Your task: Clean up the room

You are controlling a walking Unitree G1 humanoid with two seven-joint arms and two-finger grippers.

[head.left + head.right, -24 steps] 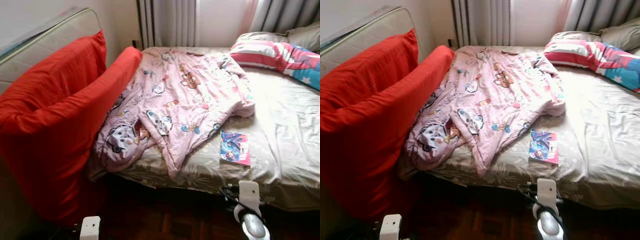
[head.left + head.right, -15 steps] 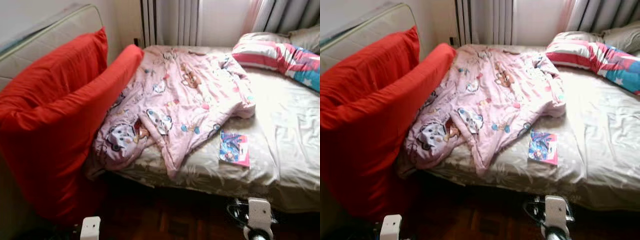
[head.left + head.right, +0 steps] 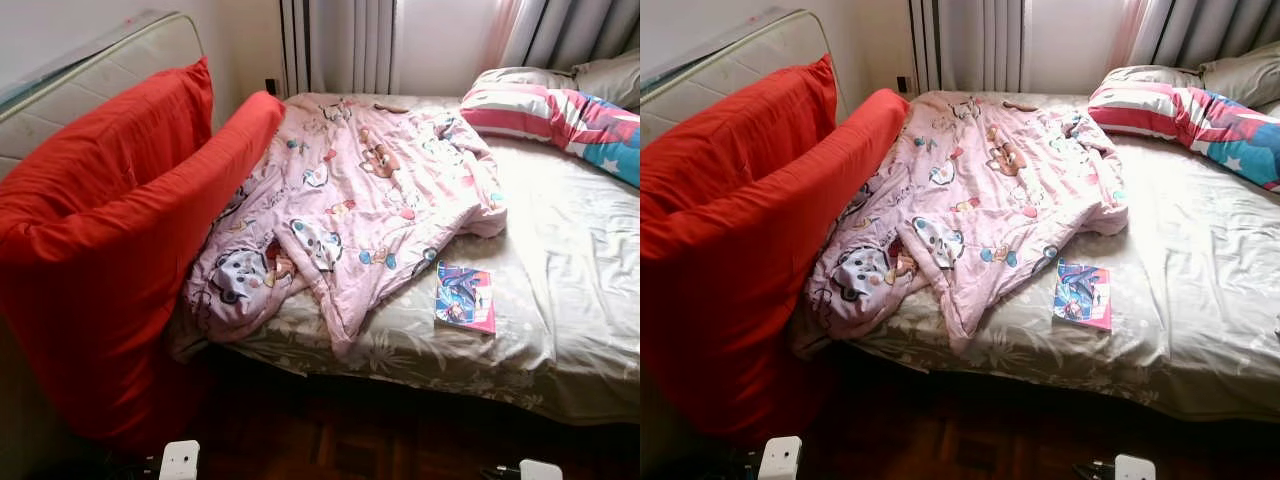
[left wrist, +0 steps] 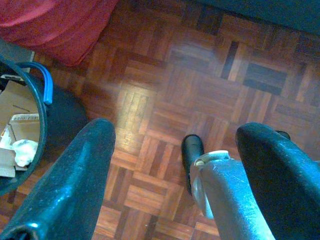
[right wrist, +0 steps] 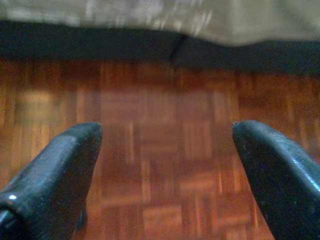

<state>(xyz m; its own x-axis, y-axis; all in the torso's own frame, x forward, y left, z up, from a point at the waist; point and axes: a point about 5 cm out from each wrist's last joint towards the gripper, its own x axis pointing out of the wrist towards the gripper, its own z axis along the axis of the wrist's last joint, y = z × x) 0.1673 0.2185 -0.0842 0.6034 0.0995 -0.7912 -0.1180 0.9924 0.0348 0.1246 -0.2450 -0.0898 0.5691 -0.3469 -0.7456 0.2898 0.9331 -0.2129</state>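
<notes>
Both the left claw [image 4: 172, 185] and right claw [image 5: 165, 175] hung spread and empty over the parquet floor [image 4: 165, 85], apparently because the robot stood short of the bed [image 3: 580, 290], where the book [image 3: 465, 297] lay at the pink quilt's [image 3: 360, 200] four o'clock.

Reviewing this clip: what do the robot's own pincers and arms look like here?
The left pincer and the right pincer each have two long, glossy black fingers with rounded tips. A silver-grey arm segment with a white collar shows between the left fingers. White boxy wrist parts peek in from below.
</notes>
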